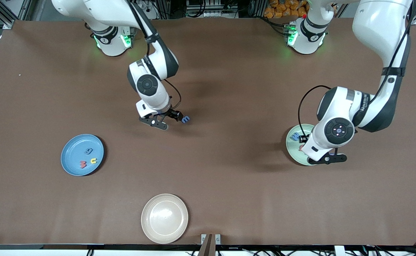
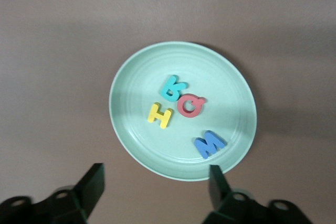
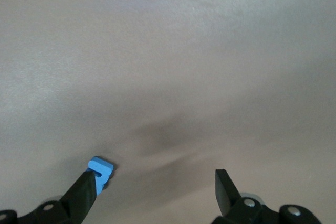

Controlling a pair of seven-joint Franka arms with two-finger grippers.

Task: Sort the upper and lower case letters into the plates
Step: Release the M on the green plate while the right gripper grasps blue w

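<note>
The cream plate [image 1: 164, 218] lies nearest the camera, unused. The blue plate [image 1: 82, 154] holds g, w and u; the mint plate [image 2: 182, 109] holds R, Q, H and M. One blue letter [image 1: 185, 120] remains on the surface. The right gripper [image 1: 175, 117], fingers spread, should centre over it before closing. The left gripper [image 2: 155, 184] hangs released over the mint plate.

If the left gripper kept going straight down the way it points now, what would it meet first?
Probably the round pale mint green plate: the left gripper, jaws open, hangs over its edge. Its blue M lies closest, though depth is unclear.
</note>
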